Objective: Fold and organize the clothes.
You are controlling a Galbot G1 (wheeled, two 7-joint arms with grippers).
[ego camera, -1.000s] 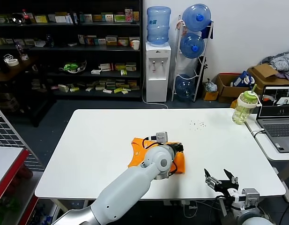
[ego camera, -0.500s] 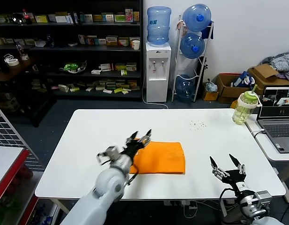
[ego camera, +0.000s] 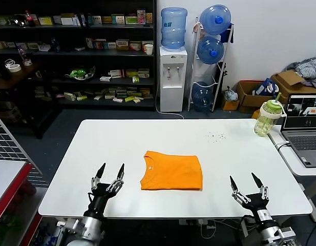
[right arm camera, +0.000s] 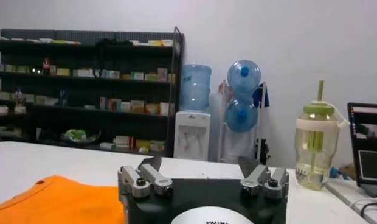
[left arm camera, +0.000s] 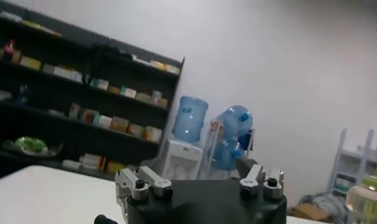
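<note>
Orange T-shirt (ego camera: 171, 172) folded, collar leftward

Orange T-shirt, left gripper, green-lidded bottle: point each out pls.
orange T-shirt (ego camera: 172, 178), head view, middle of the folded fabric.
left gripper (ego camera: 108, 173), head view, midway between its open fingertips.
green-lidded bottle (ego camera: 266, 120), head view, middle of the clear body.

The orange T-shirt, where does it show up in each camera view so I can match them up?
Head view: the orange T-shirt lies folded at the middle of the white table, between the two grippers.
Left wrist view: not in it.
Right wrist view: its edge shows low in the picture, beside the gripper's base.
Shared landmark: the water dispenser by the black shelves.
</note>
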